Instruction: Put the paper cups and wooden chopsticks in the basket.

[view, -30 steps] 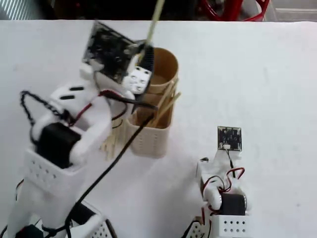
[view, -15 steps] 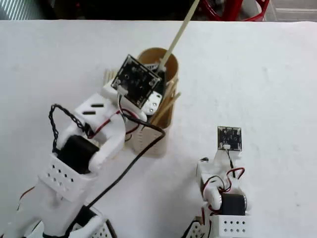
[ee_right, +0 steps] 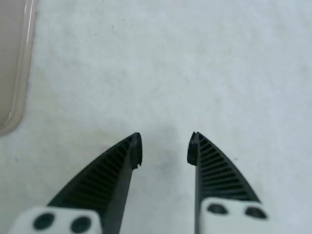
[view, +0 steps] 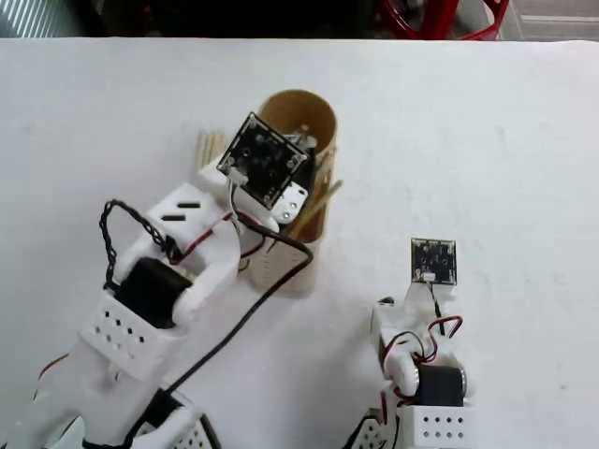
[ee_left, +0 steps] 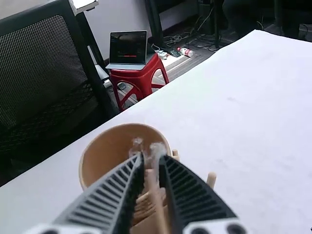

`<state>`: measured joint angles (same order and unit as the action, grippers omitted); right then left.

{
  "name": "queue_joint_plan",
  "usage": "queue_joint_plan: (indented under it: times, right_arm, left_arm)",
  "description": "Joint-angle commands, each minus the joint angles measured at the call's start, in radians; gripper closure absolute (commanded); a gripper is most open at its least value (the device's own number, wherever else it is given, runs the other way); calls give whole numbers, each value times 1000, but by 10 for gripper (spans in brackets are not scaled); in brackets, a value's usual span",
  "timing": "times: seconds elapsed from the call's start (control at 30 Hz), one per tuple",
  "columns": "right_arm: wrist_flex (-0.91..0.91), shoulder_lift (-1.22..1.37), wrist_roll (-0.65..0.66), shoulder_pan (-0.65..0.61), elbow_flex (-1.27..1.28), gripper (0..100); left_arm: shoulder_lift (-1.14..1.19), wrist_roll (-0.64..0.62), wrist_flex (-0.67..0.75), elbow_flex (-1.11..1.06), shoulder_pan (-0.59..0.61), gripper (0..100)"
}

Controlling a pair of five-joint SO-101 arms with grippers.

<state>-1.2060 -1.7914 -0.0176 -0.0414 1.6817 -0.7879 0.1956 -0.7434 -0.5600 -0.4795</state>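
Bench (view: 496, 140) white. Cup (view: 314, 112) tan. Basket (view: 281, 271) cream, perforated. Chopsticks (view: 321, 198) pale wood. Left hand (ee_left: 151, 158), right hand (ee_right: 165, 146): black, ribbed.

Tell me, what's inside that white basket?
In the basket stand a brown paper cup and several wooden chopsticks leaning beside it. The left gripper holds one more chopstick at the cup's mouth. The arm covers the basket's floor.
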Motion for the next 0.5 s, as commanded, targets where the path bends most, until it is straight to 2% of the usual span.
queue_joint_plan:
  times: [0.0, 0.13, 0.23, 0.4, 0.47]
  right_arm:
    - [-7, -8, 8, -10, 9, 839]
    - [-7, -8, 8, -10, 9, 839]
    - [-7, -8, 8, -10, 9, 839]
    - [-7, -8, 8, -10, 9, 839]
    - [-7, -8, 8, -10, 9, 839]
  left_arm:
    - [-31, 11, 18, 12, -2, 924]
    - [-35, 9, 12, 41, 56, 924]
    - [-35, -15, -25, 107, 222, 924]
    - [-27, -298, -49, 126, 518, 922]
    - [-24, -322, -46, 83, 581, 921]
